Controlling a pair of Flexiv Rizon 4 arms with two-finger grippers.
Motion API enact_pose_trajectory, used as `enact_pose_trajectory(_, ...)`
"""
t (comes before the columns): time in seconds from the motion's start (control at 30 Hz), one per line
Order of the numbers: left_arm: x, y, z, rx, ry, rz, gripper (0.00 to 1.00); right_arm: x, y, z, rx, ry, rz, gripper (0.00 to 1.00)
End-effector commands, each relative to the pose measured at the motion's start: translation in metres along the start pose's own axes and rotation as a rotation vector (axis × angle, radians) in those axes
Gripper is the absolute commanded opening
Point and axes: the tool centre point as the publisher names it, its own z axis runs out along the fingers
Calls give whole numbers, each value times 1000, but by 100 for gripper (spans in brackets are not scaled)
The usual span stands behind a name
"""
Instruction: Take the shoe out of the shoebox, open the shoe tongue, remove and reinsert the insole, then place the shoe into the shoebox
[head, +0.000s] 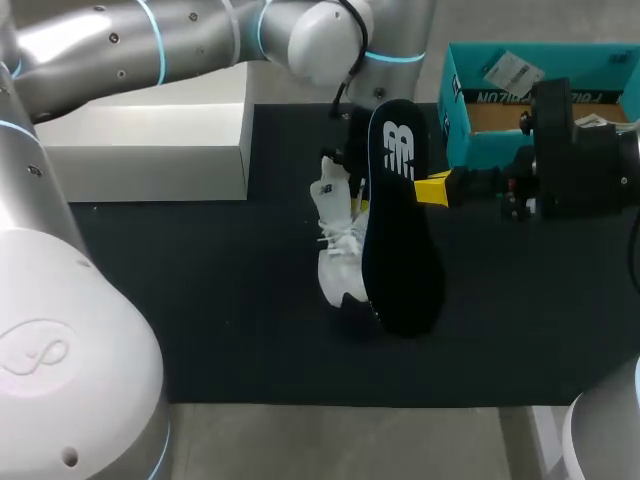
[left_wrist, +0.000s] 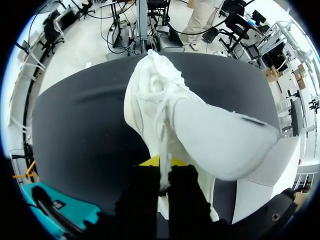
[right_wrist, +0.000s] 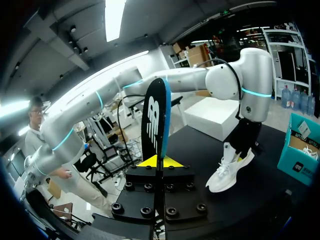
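Over the middle of the table (head: 200, 300), the left claw (left_wrist: 159, 162) is closed on the heel end of the white shoe (head: 338, 250). The shoe's toe points toward the near edge, and I cannot tell whether the toe is on the table or just above it. Just right of the shoe, the right claw (head: 432, 188) pinches the black insole (head: 400, 240) by its right edge, nearer the logo end. The insole stands on edge with its long axis running far to near, roughly in line with the shoe's, logo end far and toe end near. So the shoe lies left of the right claw, beyond the insole, and its mouth sits at the far end under the left claw. I judge that reinserting means bringing the insole's near tip round to that mouth and sliding it along the shoe's length. The teal shoebox (head: 455, 110) stands at the far right.
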Motion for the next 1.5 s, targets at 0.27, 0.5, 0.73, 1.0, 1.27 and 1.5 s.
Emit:
enact_pose_trajectory(0.27,-16,14,19,57,30,35,0,-1,1,3,2,1,1,0)
enact_pose_trajectory(0.5,-27,17,32,78,31,43,0,-1,1,3,2,1,1,0)
enact_pose_trajectory(0.73,-36,17,43,83,13,45,0,-1,1,3,2,1,1,0)
enact_pose_trajectory(1.0,-38,9,42,74,-19,61,49,-1,1,3,2,1,1,0)
enact_pose_trajectory(1.27,-38,-3,15,11,-117,94,100,-1,1,3,2,1,1,0)
enact_pose_trajectory(1.5,-39,-8,-24,-101,-277,114,100,-1,1,3,2,1,1,0)
